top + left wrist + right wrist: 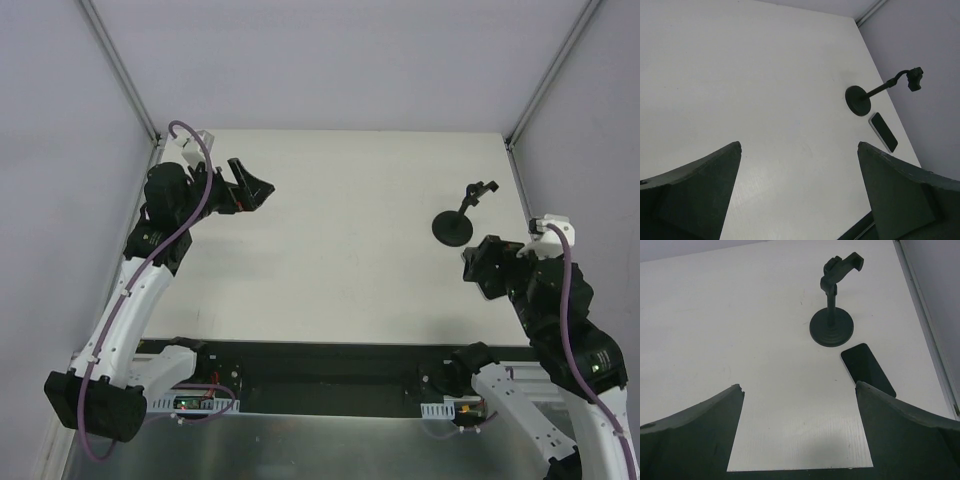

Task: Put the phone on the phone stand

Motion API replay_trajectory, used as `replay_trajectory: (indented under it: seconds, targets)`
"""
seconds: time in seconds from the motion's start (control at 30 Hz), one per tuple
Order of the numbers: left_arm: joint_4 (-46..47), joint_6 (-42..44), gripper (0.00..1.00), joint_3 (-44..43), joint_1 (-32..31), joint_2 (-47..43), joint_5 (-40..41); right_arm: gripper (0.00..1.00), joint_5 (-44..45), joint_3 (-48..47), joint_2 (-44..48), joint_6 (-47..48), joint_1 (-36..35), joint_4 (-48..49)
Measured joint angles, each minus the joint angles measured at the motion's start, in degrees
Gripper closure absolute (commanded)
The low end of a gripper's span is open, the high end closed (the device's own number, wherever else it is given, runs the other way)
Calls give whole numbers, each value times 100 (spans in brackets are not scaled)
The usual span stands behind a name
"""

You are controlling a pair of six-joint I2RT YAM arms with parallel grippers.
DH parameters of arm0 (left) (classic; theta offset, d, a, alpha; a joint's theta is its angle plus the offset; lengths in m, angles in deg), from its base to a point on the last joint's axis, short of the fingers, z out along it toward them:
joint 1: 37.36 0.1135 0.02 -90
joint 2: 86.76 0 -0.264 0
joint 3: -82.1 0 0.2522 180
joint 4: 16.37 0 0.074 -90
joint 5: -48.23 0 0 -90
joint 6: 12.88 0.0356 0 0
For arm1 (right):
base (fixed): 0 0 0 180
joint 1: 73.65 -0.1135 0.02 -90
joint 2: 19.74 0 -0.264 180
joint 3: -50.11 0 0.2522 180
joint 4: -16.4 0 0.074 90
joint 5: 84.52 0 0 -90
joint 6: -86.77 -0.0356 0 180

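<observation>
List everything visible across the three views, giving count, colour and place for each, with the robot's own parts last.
phone: one, black screen up, flat on the table close beside the stand's base.
phone stand: one, black, upright near the table's far right edge, bracket empty.
table: one, white, under everything.
left claw: one, black, open, over the table's far left.
right claw: one, black, open, on the right, just short of the phone.

Left arm [125, 300] and right arm [556, 300]: white link shells, black joint housings, purple cable [207, 170] along each; fingers [695, 190] dark, wedge-shaped
</observation>
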Motion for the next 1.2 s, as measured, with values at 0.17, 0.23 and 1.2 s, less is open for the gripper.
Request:
replay_trajectory:
  seconds: [0.17, 0.23, 1.2]
  targets:
    - [4, -31, 1, -70, 0, 293, -352, 4, 61, 4, -741, -61, 0, 24]
    - [4, -52, 1, -103, -4, 407, -492, 4, -13, 22, -1113, -66, 0, 122]
    - [-31, 28, 1, -142, -393, 282, -999, 7, -4428, 612, -4715, -3733, 4385, 4188]
